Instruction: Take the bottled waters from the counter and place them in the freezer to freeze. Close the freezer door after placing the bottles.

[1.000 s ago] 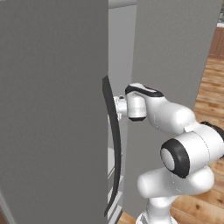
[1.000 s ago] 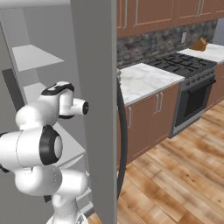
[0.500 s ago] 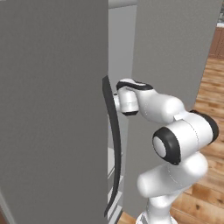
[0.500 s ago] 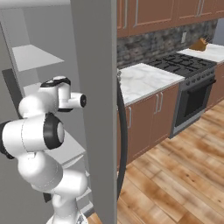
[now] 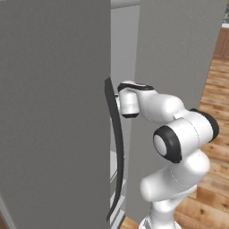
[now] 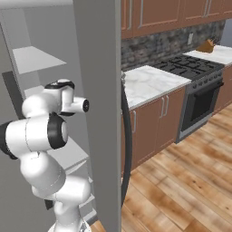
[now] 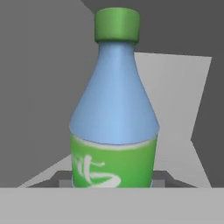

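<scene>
Since a second ago our white arm's elbow has swung over and its wrist has pushed further into the gap between the doors of the tall plain grey freezer point(image 5: 53, 112). Up close in the hand view we see a light blue plastic bottle with a green cap and green label point(image 7: 114, 113), upright in front of us. Grey freezer walls stand behind it. In the right base view the white marble counter point(image 6: 149, 84) lies to the right

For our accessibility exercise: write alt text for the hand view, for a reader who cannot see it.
A blue bottle with a green cap and green label stands upright, close to the camera, against plain grey freezer walls.
</scene>
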